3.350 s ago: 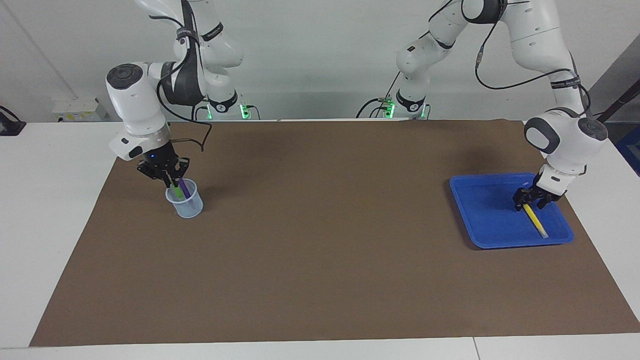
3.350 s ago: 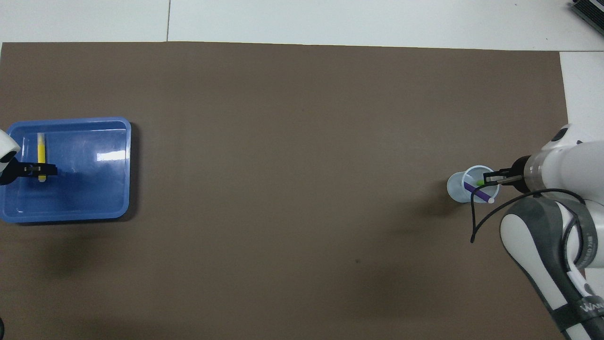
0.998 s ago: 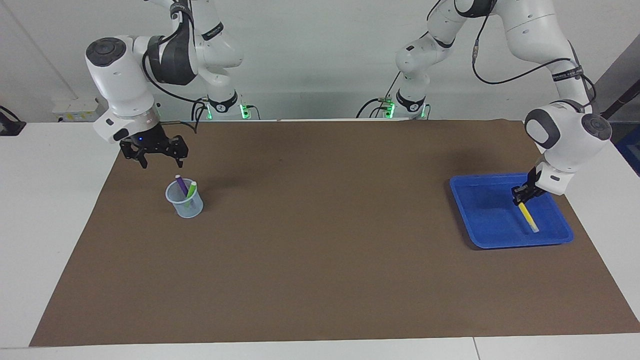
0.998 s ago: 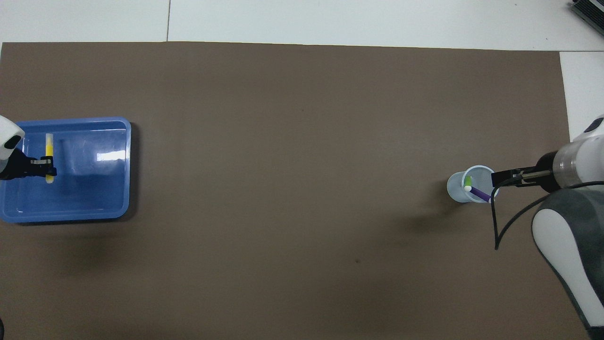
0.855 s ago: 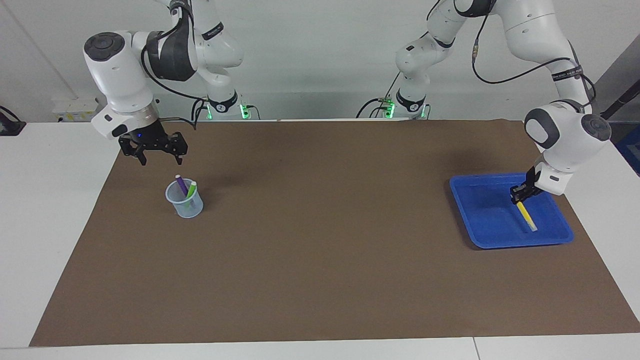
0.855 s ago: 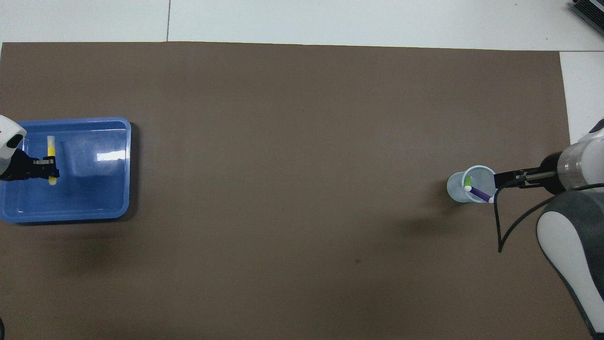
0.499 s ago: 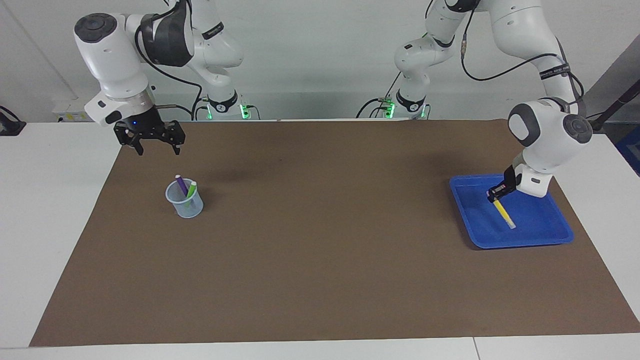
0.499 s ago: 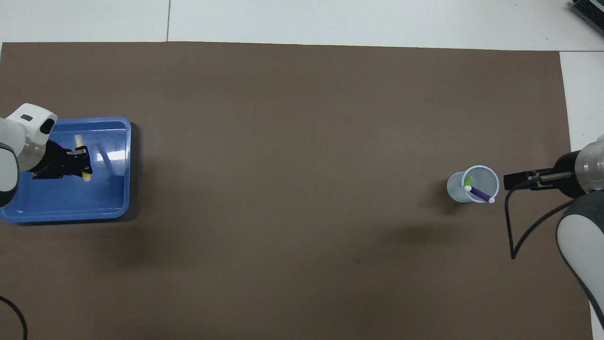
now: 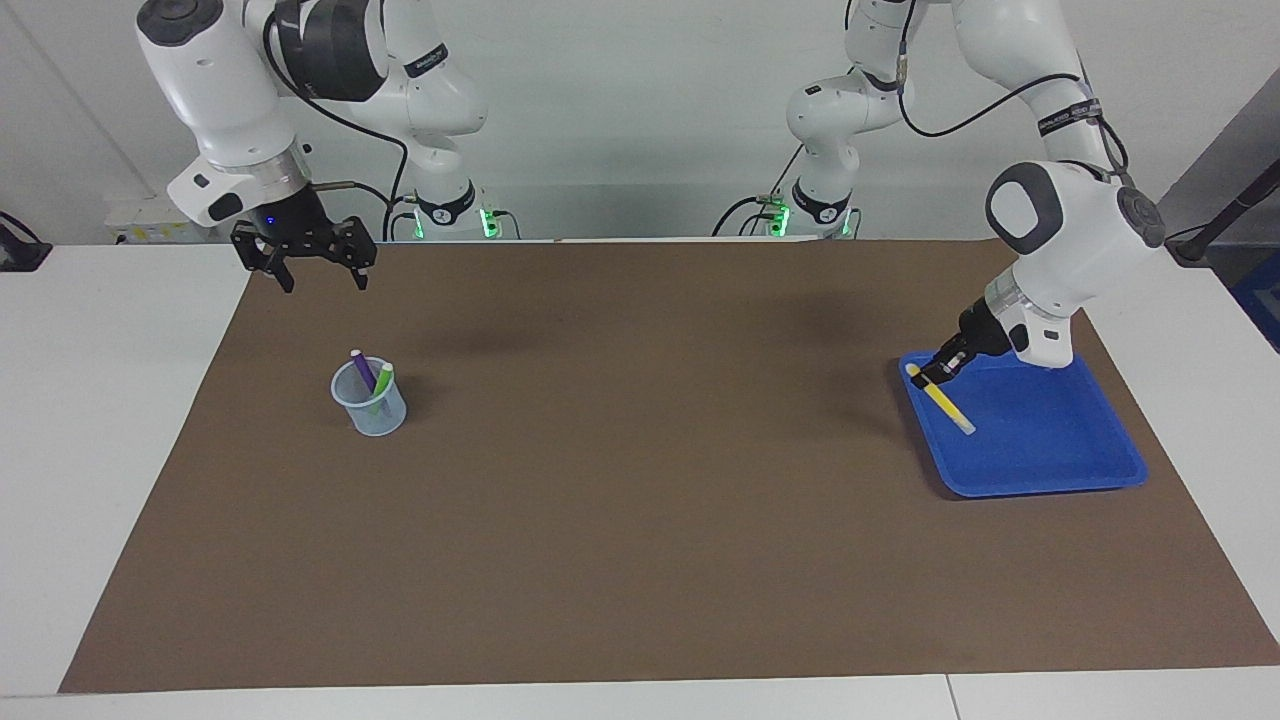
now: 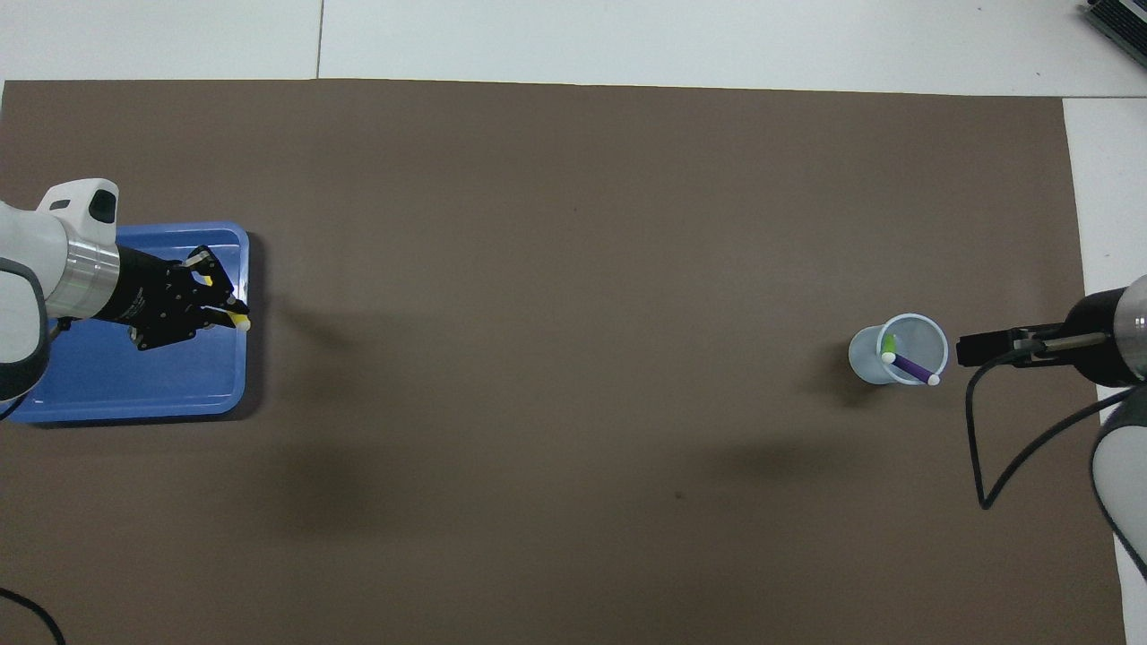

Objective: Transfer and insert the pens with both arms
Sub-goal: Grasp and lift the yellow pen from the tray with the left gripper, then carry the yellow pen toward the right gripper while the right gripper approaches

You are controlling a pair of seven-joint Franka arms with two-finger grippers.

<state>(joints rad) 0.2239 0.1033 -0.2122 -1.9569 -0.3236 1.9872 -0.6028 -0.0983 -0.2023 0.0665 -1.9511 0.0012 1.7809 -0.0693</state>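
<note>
My left gripper (image 9: 932,376) is shut on the yellow pen (image 9: 943,402). It holds the pen tilted in the air over the blue tray (image 9: 1050,440), at the tray's edge toward the table's middle, pale end lowest. In the overhead view the left gripper (image 10: 218,303) hides most of the yellow pen (image 10: 238,323). The purple pen (image 9: 361,369) and green pen (image 9: 383,380) lean in a clear cup (image 9: 371,408) toward the right arm's end. My right gripper (image 9: 325,282) hangs open and empty over the brown mat, apart from the cup.
A brown mat (image 9: 640,480) covers most of the white table. The blue tray (image 10: 134,385) holds nothing else. A black cable (image 10: 981,448) loops from the right arm's wrist beside the cup (image 10: 899,349).
The left gripper lifted the yellow pen off the tray floor and carried it toward the tray's edge facing the table's middle. The right gripper rose and drew back from the cup.
</note>
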